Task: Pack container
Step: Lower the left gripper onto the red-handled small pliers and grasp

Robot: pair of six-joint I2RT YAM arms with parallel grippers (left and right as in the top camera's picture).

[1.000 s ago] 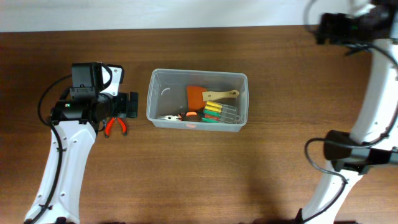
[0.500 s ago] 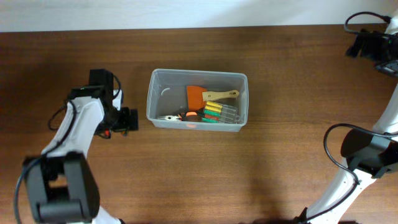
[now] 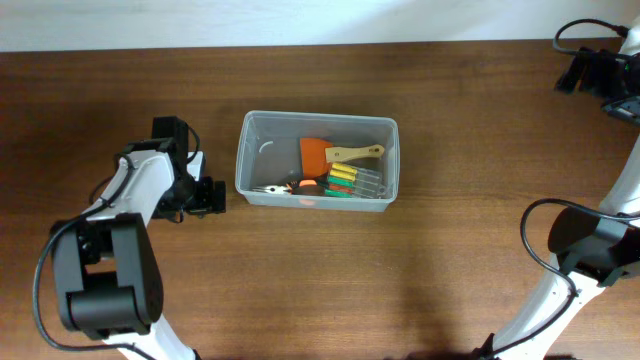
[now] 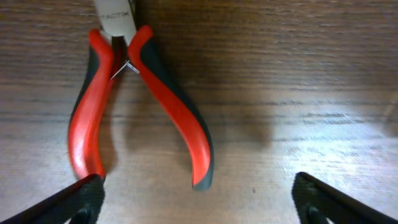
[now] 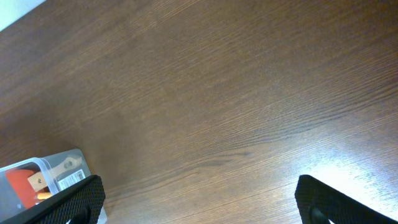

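Red-black pliers, brown woodgrain table

So the pliers are lying flat on the table just left of the container, which is holding hand tools bunched toward its right half.

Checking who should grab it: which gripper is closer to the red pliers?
Left. The left gripper hovers right over the pliers, jaws open; the right gripper is far off, at the opposite end of the table.
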